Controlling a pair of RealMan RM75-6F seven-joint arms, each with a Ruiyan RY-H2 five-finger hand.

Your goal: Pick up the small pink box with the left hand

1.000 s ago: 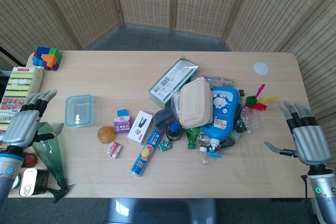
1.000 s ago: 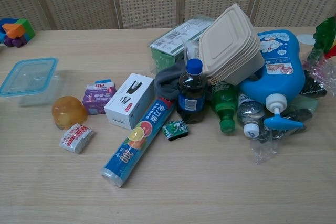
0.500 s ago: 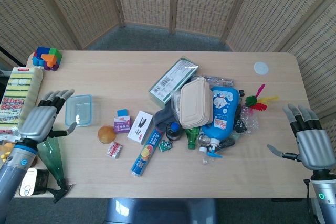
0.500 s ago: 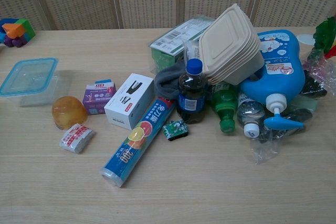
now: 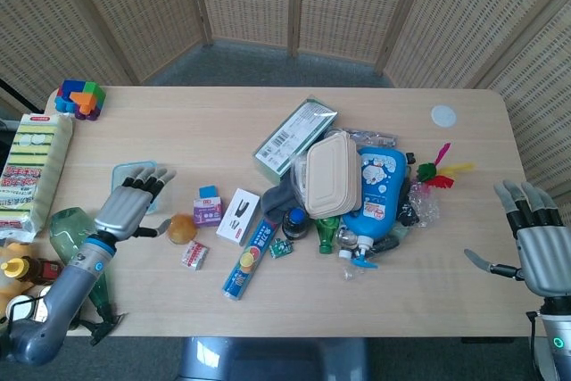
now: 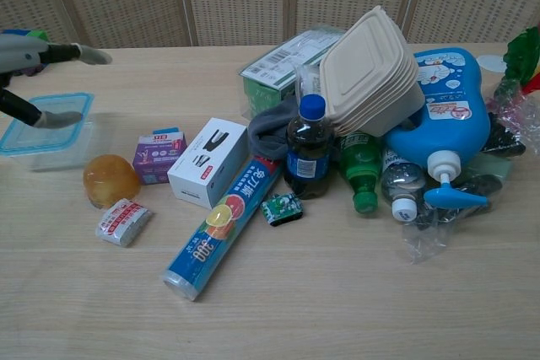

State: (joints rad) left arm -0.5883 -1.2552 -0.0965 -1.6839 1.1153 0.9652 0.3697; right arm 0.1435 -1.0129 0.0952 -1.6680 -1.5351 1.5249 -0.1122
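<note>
The small pink box (image 5: 208, 210) with a blue top lies left of the table's centre, also visible in the chest view (image 6: 157, 157). My left hand (image 5: 132, 204) hovers to its left over a clear container, fingers spread and holding nothing, a short gap short of the box. In the chest view only this hand's fingers (image 6: 79, 54) show, at the upper left edge. My right hand (image 5: 541, 254) is at the table's right edge, open and far from the box.
The clear blue-rimmed container (image 6: 49, 127) lies under the left hand. An orange ball (image 5: 181, 228), a red-white packet (image 5: 194, 255), a white stapler box (image 5: 238, 216) and a blue tube (image 5: 251, 259) ring the pink box. A pile of bottles and trays (image 5: 343, 194) fills the centre right.
My left hand has moved right from the table's left edge to above the clear container, nearer the pink box. The right hand has drifted slightly right.
</note>
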